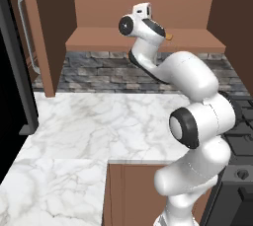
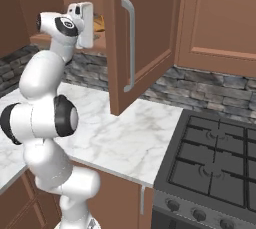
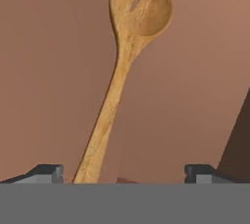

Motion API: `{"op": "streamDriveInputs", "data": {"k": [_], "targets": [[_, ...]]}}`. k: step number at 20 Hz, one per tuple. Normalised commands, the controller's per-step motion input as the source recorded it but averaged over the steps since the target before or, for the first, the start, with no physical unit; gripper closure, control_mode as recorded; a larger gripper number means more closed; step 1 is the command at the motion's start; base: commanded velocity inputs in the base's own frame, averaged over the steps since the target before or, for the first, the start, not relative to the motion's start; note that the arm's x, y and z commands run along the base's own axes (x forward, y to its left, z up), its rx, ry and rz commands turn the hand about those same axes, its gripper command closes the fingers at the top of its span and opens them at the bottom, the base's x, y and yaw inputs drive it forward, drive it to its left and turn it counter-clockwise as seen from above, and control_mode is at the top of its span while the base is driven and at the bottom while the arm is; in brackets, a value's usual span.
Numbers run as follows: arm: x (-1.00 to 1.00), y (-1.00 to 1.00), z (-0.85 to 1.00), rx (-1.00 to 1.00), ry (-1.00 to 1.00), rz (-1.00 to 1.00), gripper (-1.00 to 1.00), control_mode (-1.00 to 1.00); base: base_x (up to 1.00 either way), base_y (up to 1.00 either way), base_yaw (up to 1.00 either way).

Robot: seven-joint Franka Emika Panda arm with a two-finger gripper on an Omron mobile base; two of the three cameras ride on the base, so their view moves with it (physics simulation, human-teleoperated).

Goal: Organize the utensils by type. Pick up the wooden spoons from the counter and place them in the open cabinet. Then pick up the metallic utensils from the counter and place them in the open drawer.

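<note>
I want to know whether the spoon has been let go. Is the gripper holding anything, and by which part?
Nothing is held. The gripper stands open, its fingers wide apart on either side of the golden-brown wooden spoon, which lies on the brown cabinet shelf.

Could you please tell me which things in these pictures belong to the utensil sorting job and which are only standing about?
Part of the job:
- wooden spoon, lying on the cabinet shelf
- open cabinet
- counter
- gripper, open, at the shelf

Just standing about:
- stove
- stone backsplash
- cabinet door with silver handle
</note>
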Motion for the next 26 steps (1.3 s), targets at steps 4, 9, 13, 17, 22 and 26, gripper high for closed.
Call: {"op": "streamDriveInputs", "data": {"k": [4, 9, 13, 17, 22, 26], "targets": [[-0.96, 0.05, -0.11, 0.15, -0.2, -0.04, -1.0, -1.0, 0.0, 0.0, 0.0], [-0.84, 0.0, 0.09, 0.41, 0.0, -0.15, -1.0, -1.0, 0.0, 0.0, 0.0], [-0.82, 0.06, 0.26, 0.43, 0.01, -0.17, -1.0, -1.0, 0.0, 0.0, 0.0], [-0.86, 0.17, 0.24, 0.36, 0.0, -0.16, -1.0, -1.0, 0.0, 0.0, 0.0], [-0.89, 0.12, 0.07, 0.34, 0.01, -0.2, -1.0, -1.0, 0.0, 0.0, 0.0], [-0.97, 0.0, -0.53, 0.14, 0.01, -0.21, -1.0, -1.0, 0.0, 0.0, 0.0]]}}
